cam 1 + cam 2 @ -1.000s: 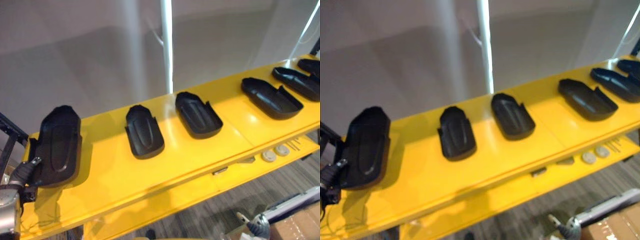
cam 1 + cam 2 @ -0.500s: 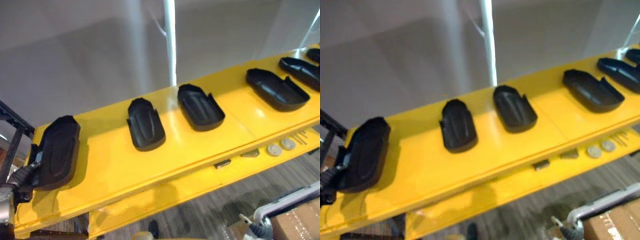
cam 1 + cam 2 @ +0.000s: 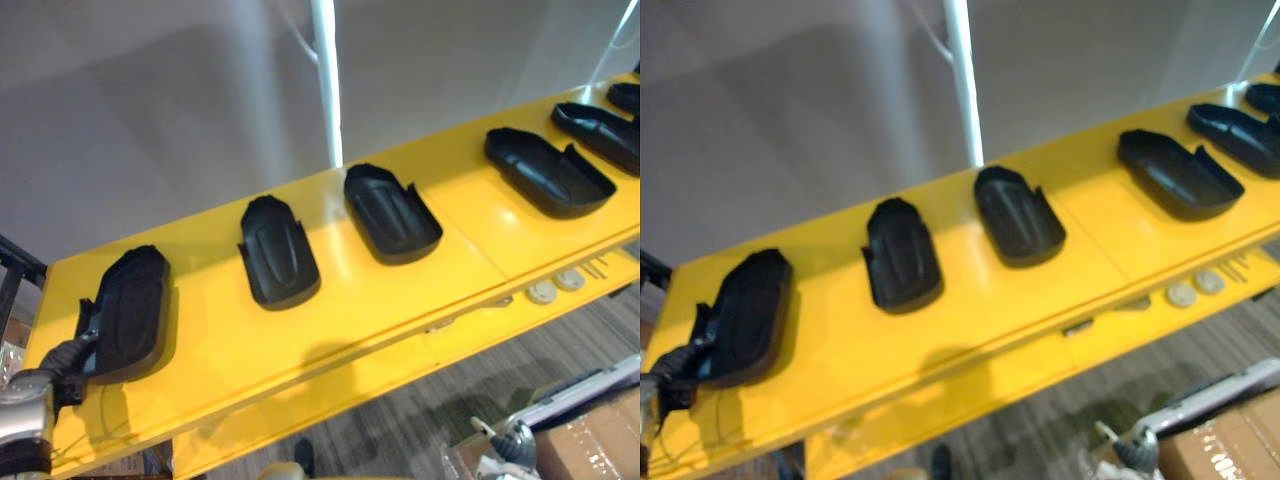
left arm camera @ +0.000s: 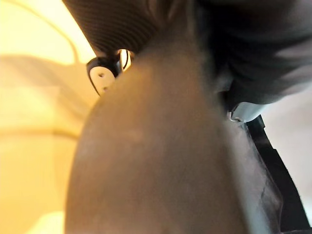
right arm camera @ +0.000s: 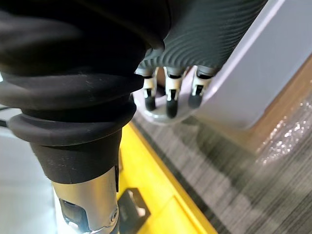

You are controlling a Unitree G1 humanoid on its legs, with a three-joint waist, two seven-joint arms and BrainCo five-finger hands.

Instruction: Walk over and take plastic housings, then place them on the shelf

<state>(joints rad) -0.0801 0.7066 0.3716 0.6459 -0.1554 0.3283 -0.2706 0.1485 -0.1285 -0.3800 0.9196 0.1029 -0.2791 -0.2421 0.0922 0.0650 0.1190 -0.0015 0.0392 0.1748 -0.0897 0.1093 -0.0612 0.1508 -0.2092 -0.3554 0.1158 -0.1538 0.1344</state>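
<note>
Currently: one housing (image 3: 128, 312), black moulded plastic, lying on the yellow shelf (image 3: 222, 345) at its left end — judged light, stiff and slick, best taken across the raised side walls. My left hand (image 3: 68, 357) is at its near end and grips it. My right hand (image 5: 204, 34) hangs relaxed and empty.

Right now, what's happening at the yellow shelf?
The robot's left hand is at the near end of the leftmost plastic housing, which lies on the yellow shelf. It grips the housing. The other housings sit in a row along the shelf to the right, untouched. The right hand hangs low beside a cardboard box, fingers relaxed and holding nothing.
</note>
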